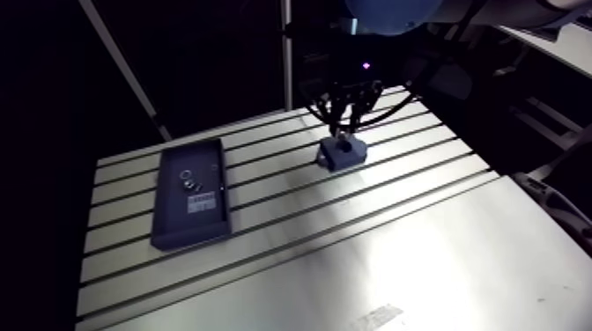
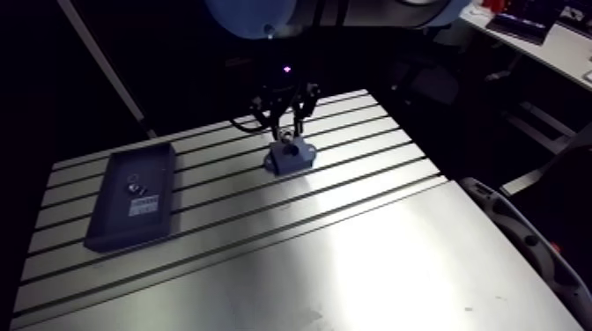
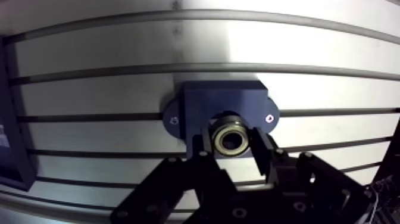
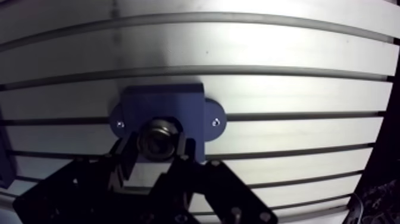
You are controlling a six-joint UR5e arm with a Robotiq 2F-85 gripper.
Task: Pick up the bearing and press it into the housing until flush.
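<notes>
Your two-fingered black pincer (image 3: pixel 231 146) sits closest to the lens in the wrist view, clenched on the round steel bearing with a brass-toned inner ring (image 3: pixel 231 137). The fingers (image 3: pixel 204 146) stand apart, one pressed against each side of the bearing's outer ring. The bearing's open face looks up at the camera.

Directly under the bearing lies the dark blue block-shaped housing (image 3: pixel 223 101). It has a rounded ear on either side, each carrying a small bright screw (image 3: pixel 271 117). The bearing is centred over the middle of the block, at the edge nearer the pincer, with most of the housing's flat top showing ahead of the fingertips. You cannot tell from these views whether the bearing is already seated in the bore or only resting above it.

The housing rests flat on the slotted aluminium bench (image 3: pixel 297 65), and one of the dark slots passes beneath its ears.

In the arm view, the wrist comes down from above straight onto the housing (image 1: pixel 341 151), which sits toward the far side of the bench. A dark blue rectangular tray (image 1: pixel 189 195) lies well apart from it, nearer the bench's other end, and straddles several slots. A few small metal parts (image 1: pixel 188 180) rest inside the tray, just beside a pale label (image 1: pixel 202 202).
</notes>
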